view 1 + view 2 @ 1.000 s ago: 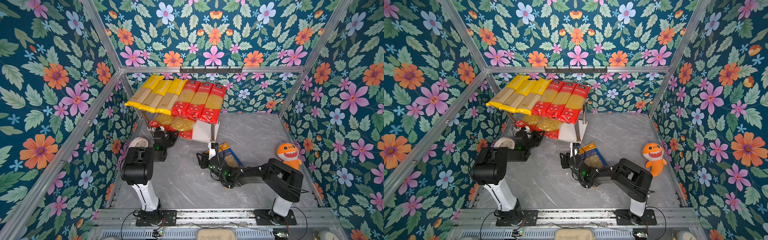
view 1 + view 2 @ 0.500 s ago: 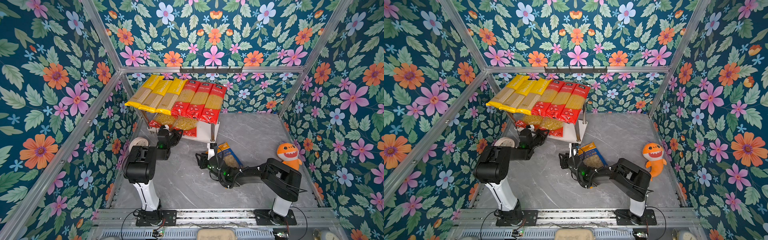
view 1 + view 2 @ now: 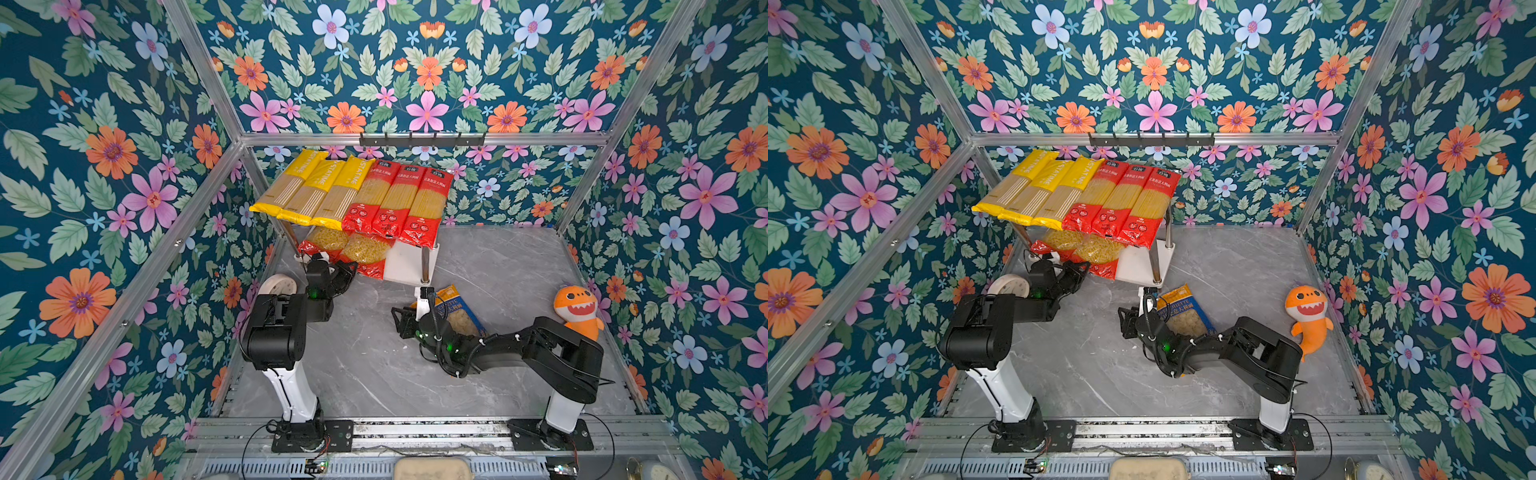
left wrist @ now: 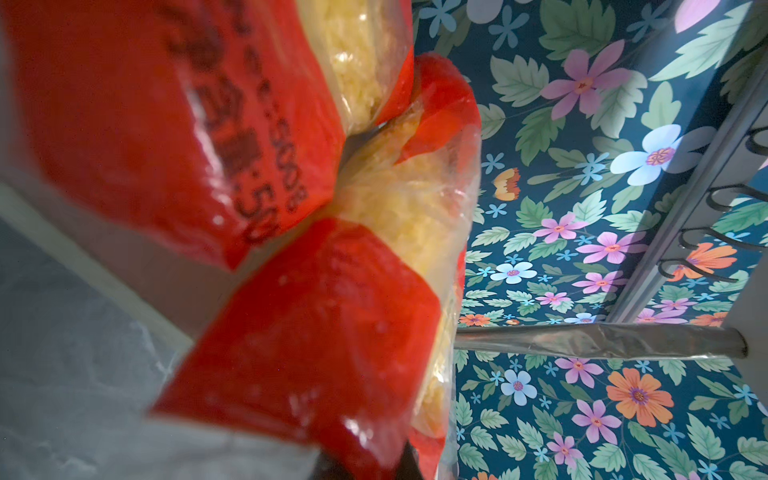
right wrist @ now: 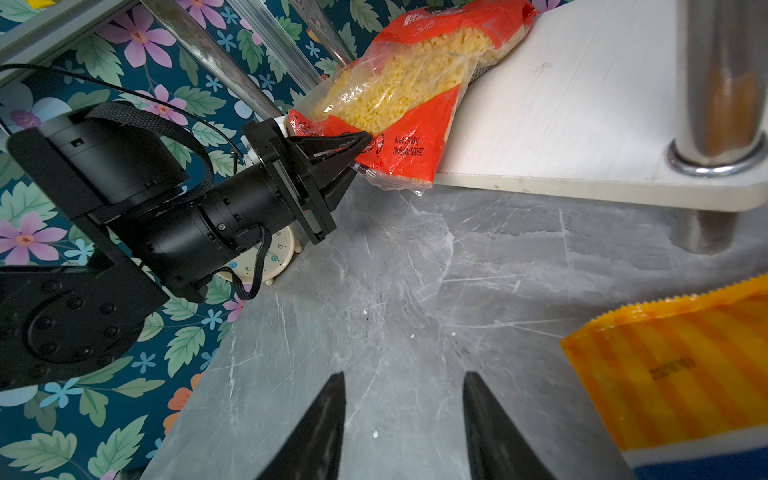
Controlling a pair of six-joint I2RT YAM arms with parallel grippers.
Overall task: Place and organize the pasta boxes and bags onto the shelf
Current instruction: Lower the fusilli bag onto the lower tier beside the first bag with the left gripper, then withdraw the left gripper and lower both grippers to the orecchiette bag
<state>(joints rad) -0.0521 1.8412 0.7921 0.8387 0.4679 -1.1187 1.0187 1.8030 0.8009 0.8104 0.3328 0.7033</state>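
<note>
Left of centre in a top view, the left gripper [image 3: 351, 268] is clamped on a red bag's [image 3: 368, 249] corner at the shelf's [image 3: 409, 264] lower board. The right gripper [image 3: 400, 322] stands half-wide and empty. The 1 blue bag [image 3: 457, 311] lies on the table just right of it, long axis upper-left to lower-right, nearer this arm.

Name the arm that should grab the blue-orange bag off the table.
Right. The right gripper, open, sits beside the blue-orange bag; the left gripper is shut on a red short-pasta bag at the shelf.
</note>
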